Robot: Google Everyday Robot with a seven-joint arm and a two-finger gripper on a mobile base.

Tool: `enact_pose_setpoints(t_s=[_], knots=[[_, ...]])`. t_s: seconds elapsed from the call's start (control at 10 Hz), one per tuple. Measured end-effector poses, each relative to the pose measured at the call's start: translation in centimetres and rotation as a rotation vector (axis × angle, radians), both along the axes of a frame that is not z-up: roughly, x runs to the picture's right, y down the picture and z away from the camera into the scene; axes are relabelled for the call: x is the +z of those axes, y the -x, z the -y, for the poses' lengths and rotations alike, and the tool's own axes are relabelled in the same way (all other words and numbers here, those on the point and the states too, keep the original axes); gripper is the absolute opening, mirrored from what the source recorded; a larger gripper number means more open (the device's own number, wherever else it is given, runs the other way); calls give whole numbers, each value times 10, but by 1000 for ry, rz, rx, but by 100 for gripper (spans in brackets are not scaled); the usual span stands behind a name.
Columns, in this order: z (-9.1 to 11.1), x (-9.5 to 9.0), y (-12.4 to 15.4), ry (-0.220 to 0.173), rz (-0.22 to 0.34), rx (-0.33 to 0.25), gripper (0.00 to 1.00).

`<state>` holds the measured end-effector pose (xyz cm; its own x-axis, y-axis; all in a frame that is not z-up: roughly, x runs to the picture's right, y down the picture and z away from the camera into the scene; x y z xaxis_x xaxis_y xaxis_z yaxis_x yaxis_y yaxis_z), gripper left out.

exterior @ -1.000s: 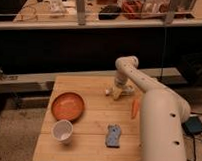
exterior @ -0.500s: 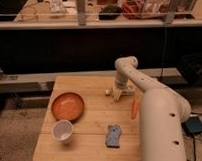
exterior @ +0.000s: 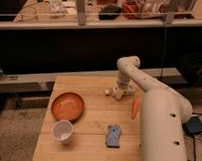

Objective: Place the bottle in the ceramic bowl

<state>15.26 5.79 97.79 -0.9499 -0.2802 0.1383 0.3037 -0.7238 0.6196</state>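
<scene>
At the left of the table (exterior: 92, 144) sits the orange bowl (exterior: 68, 106), with a white cup (exterior: 62, 130) just nearer. A blue-grey flat object (exterior: 112, 135) lies near the middle front. Farther back and to the right, the pale bottle (exterior: 112, 91) lies on the wood, apparently with its long axis running left to right. The tool (exterior: 120, 92) hangs over the bottle's middle, at or touching it; whether it grips the bottle I cannot tell. An orange stick (exterior: 135, 108) lies right of that. The bowl lies left and nearer from the tool, well apart.
</scene>
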Motion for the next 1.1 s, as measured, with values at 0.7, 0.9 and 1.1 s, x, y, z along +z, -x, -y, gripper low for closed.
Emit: enact_pose_setpoints(t_s=[0.7,0.9,1.1], knots=[[26,-26,28,26,129,26,0],[50,-50,62,21,196,-13,0],[63,-67,117,18,280,-99,0]])
